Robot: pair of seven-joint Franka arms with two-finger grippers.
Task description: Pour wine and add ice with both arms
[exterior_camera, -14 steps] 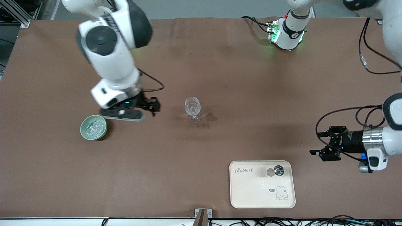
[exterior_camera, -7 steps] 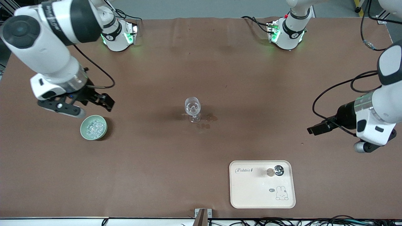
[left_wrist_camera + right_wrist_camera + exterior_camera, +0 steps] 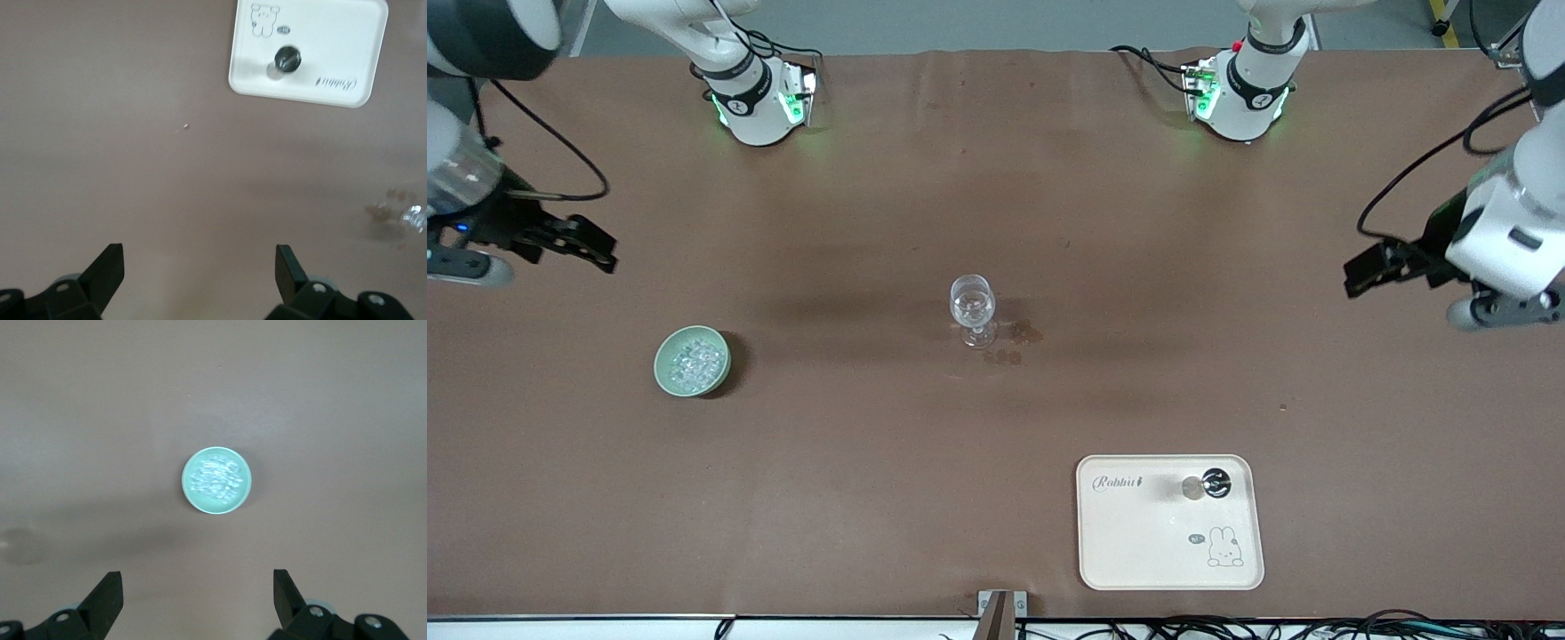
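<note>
Right end effector (image 3: 596, 253) up over the right arm's end of the bench (image 3: 871, 498), fingers spread wide, nothing between them; its wrist view looks straight down on the green bowl (image 3: 217, 480). Left end effector (image 3: 1369, 271) up over the left arm's end of the bench, fingers likewise apart and empty.

Green bowl (image 3: 692, 360) sits toward the right arm's end, about midway between the base edge and the camera edge; the ice (image 3: 692, 362) heaped inside it, glinting. Wine glass (image 3: 972, 307) upright near the bench's centre, well apart from the bowl; clear bits in its cup, cannot tell ice from wine; dark wet spots (image 3: 1021, 333) on the cloth just beside its foot.

White tray (image 3: 1138, 551) close to the camera edge, rabbit print on it; a small round dark-and-metal piece (image 3: 1207, 484) rests in the tray's corner toward the bases.
</note>
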